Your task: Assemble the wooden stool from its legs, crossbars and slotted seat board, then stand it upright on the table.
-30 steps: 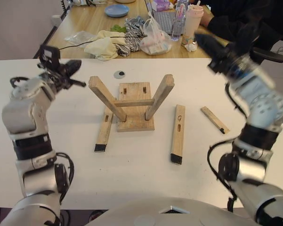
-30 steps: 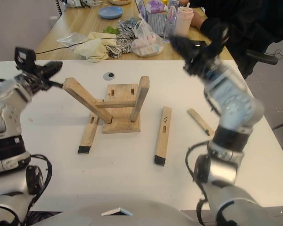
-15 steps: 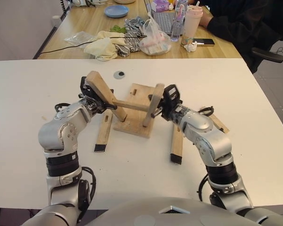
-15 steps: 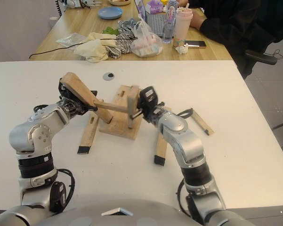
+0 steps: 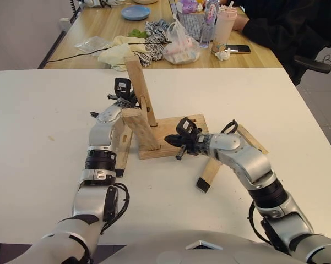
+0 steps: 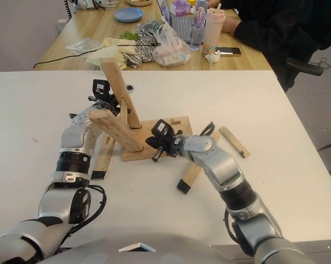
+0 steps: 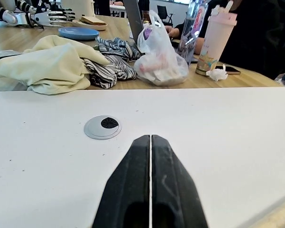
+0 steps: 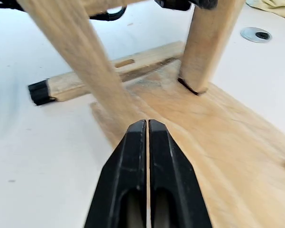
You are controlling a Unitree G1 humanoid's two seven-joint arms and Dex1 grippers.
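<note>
**Both pincers closed at the half-built stool**

Nearest the robot, one loose leg (image 5: 212, 169) lies flat on the white table (image 5: 38, 143), its black-capped end pointing towards the robot, partly under the right forearm. Just beyond it the right pincer (image 8: 147, 122) hangs low over the slotted seat board (image 5: 169, 127), its two fingers pressed together with nothing between them, pointing at the foot of the legs.

The seat board lies flat on the table. Two legs stand up out of its left part: a nearer leg (image 5: 139, 127) that leans steeply, and a taller leg (image 5: 136, 82) behind it that stands nearly upright.

A second loose leg (image 6: 103, 154) lies on the table just left of the board, under the left forearm. A short crossbar (image 6: 235, 142) lies off to the right, apart from the board.

The left pincer (image 7: 151, 137) sits just beside the taller leg; I cannot tell whether it touches. Its fingers are together and hold nothing, pointing away from the robot.

Past them is a round grey grommet (image 7: 102, 127) set in the table. Farther back stands a wooden desk carrying cloths (image 7: 52, 64), a plastic bag (image 7: 160, 61), a pink cup (image 7: 216, 40) and a blue plate (image 7: 78, 33).
</note>
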